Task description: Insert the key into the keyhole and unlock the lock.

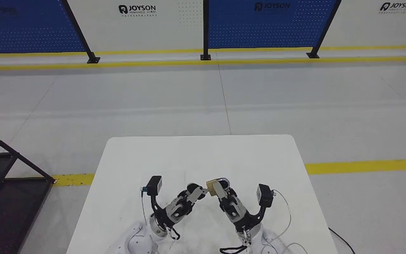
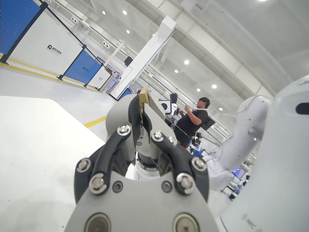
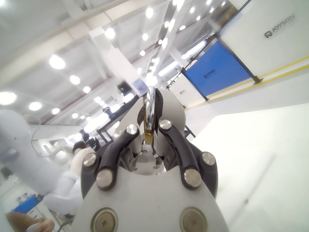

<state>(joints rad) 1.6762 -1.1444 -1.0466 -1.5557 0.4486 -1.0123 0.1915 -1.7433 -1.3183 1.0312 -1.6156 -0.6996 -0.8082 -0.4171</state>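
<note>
Your left gripper (image 2: 142,107) is pinched narrow on the key (image 2: 144,97). The brass piece just past the fingertips is the body of the lock, not clamped between the dark pads. Your right gripper (image 3: 153,107) is likewise closed tight, holding the lock (image 3: 150,112). Its silver shackle stands edge-on between the fingers, with the brass body showing lower down in the gap.

From above, you have the two grippers facing each other over the near part of the table (image 1: 190,159), both lifted off its surface. The left gripper (image 1: 195,192) points toward the right gripper (image 1: 223,193). The lock (image 1: 213,186) lies between them at the right gripper's tips, just beside the left fingertips. You cannot tell from these views whether the key is touching the lock or sits in the keyhole; the key itself is too small to make out from above.

Beyond the table, a pale floor with yellow lines (image 1: 355,166) runs up to blue and white partition panels (image 1: 266,22).
</note>
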